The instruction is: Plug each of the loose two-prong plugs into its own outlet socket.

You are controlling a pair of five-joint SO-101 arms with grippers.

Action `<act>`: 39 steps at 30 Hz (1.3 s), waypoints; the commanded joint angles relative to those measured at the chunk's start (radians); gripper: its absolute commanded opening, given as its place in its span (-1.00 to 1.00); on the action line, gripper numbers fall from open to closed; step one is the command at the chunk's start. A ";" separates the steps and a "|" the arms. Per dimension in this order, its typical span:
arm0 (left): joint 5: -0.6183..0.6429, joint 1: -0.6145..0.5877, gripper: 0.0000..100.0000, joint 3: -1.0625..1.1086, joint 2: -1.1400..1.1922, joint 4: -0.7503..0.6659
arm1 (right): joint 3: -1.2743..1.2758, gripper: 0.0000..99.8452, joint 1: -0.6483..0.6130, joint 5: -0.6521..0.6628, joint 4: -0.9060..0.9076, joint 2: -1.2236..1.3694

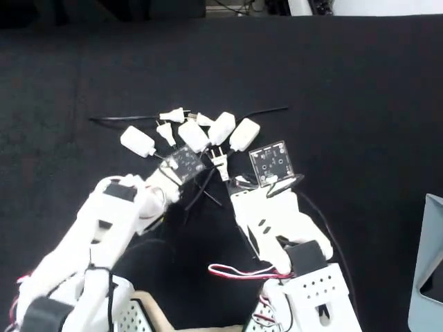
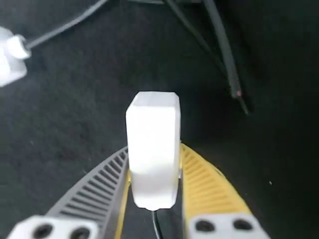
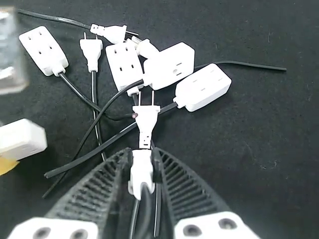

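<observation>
Within right claw [image 3: 142, 153], plug [image 3: 146, 118] (left claw [image 2: 153, 153]: socket [image 2: 152, 132])

Left gripper [image 2: 153, 150] clamped on a white outlet socket [image 2: 152, 127], held end-on. Grey finger [image 2: 99, 180] on one side, yellow finger [image 2: 205, 179] on the other, both touching its body. Thin black cord [image 2: 157, 221] leaves the socket between the fingers. Black tabletop [image 2: 75, 109] underneath. Beyond the socket, two black cables [image 2: 219, 45] run side by side, one ending in a reddish cut tip [image 2: 240, 93]. White outlet socket [image 2: 10, 57] at the frame edge, dark cord [image 2: 62, 25] attached.
</observation>
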 commanded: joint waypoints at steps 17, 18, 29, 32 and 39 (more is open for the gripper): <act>-0.008 -0.243 -0.53 -0.025 -0.242 0.011 | -0.007 -0.98 0.014 -0.008 0.005 -0.001; -0.005 -0.243 -0.53 -0.035 -0.242 0.018 | -0.007 -0.98 0.014 -0.008 0.005 -0.001; -0.002 -0.180 -0.53 -0.039 -0.176 0.052 | -0.007 -0.98 0.014 -0.008 0.005 -0.001; -0.002 -0.180 -0.53 -0.036 -0.081 -0.026 | -0.007 -0.98 0.014 -0.008 0.005 -0.001; 0.000 -0.173 -0.55 -0.148 0.186 -0.074 | -0.007 -0.98 0.014 -0.008 0.005 -0.001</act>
